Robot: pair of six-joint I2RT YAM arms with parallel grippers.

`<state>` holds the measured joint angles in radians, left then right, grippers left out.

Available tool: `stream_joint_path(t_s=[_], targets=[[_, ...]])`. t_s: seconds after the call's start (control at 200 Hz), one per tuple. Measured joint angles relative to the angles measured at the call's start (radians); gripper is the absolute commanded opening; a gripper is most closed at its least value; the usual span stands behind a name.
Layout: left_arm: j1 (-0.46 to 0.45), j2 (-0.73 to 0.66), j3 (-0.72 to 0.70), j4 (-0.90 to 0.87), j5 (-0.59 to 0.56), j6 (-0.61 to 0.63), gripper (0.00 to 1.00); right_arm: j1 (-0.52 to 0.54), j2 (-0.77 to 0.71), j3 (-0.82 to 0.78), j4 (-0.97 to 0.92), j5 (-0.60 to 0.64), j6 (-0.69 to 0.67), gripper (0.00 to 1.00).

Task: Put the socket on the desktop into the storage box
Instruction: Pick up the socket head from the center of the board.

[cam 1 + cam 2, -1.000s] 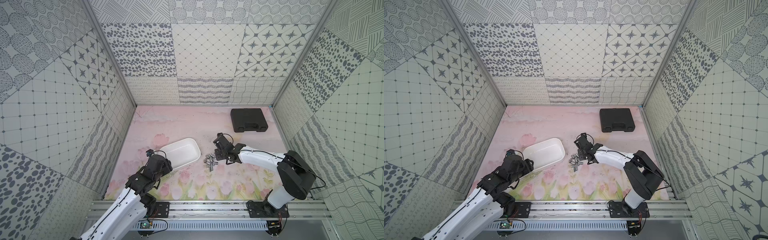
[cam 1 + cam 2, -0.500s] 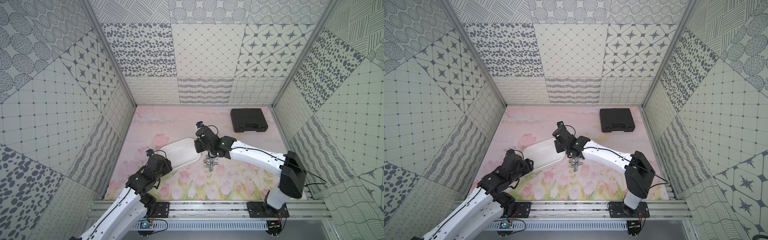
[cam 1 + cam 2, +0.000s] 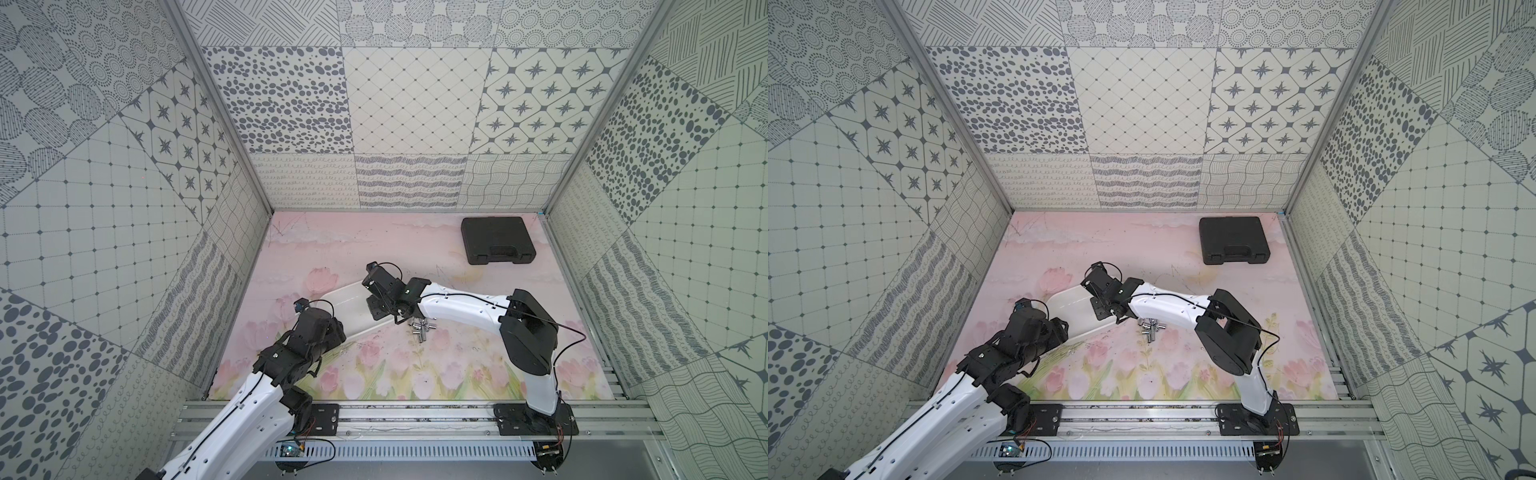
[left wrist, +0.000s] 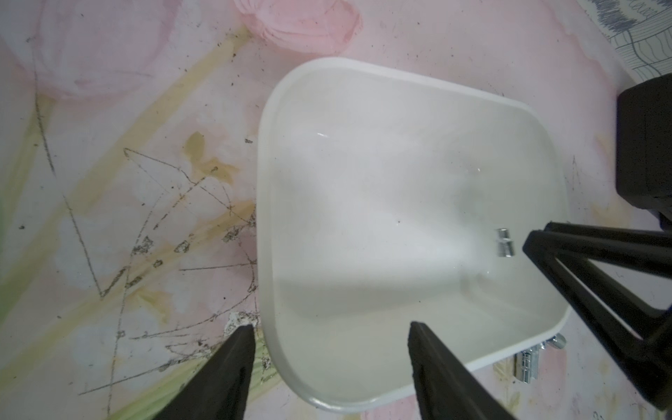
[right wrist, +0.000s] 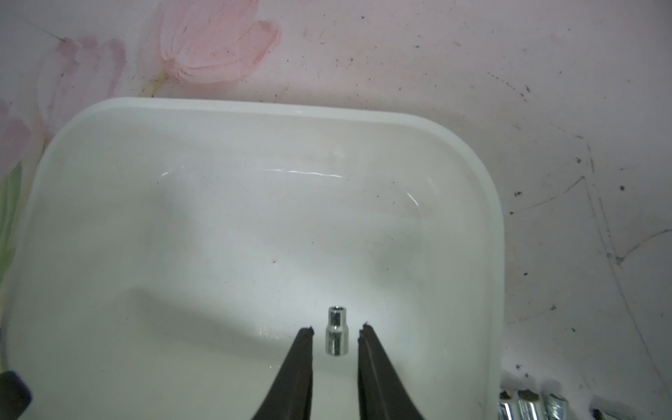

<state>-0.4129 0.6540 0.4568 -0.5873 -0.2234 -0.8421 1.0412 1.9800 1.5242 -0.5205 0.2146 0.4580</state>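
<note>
The white storage box [image 3: 345, 297] [image 3: 1069, 303] lies on the pink tulip desktop [image 3: 374, 249]. My right gripper [image 5: 336, 329] [image 3: 376, 307] hangs over the box's right end, open by a small gap. A small chrome socket [image 5: 337, 335] [image 4: 504, 243] sits between its fingertips, touching neither, with the box floor behind it. Several more sockets [image 3: 422, 328] [image 3: 1152, 326] lie in a pile on the desktop just right of the box. My left gripper [image 4: 329, 327] [image 3: 332, 328] is open, one finger outside the box's near-left rim [image 4: 267, 218] and one over its inside.
A black tool case [image 3: 498, 240] [image 3: 1233, 240] lies shut at the back right. Patterned walls close in the desktop on three sides, and a metal rail [image 3: 415, 419] carrying both arm bases runs along the front.
My right arm swung left from the socket pile to above the storage box. Its jaws then parted slightly and let go of the socket. The left arm has not moved.
</note>
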Motion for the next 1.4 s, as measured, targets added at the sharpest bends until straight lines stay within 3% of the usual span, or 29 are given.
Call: stream_joint_path(t_s=[0.215, 0.39, 0.545, 0.685, 0.88, 1.16, 1.4], targets=[[-0.004, 0.021, 0.0, 0.002, 0.021, 0.0, 0.72, -0.002, -0.072, -0.016, -0.013, 0.023, -0.021, 0.36], [-0.004, 0.028, 0.0, 0.009, 0.034, 0.001, 0.72, -0.039, -0.278, -0.158, -0.006, 0.061, -0.048, 0.37], [-0.005, 0.039, 0.0, 0.027, 0.047, 0.008, 0.72, -0.224, -0.5, -0.404, 0.012, 0.06, -0.048, 0.39], [-0.005, 0.05, 0.0, 0.045, 0.066, 0.015, 0.72, -0.336, -0.586, -0.599, 0.059, 0.042, -0.055, 0.38], [-0.005, 0.061, 0.0, 0.066, 0.089, 0.027, 0.72, -0.319, -0.571, -0.704, 0.069, -0.035, -0.067, 0.37], [-0.009, 0.045, -0.003, 0.076, 0.108, 0.034, 0.72, -0.195, -0.477, -0.665, 0.142, -0.046, -0.065, 0.35], [-0.01, 0.044, -0.003, 0.082, 0.117, 0.034, 0.72, -0.182, -0.367, -0.615, 0.153, -0.046, -0.065, 0.33]])
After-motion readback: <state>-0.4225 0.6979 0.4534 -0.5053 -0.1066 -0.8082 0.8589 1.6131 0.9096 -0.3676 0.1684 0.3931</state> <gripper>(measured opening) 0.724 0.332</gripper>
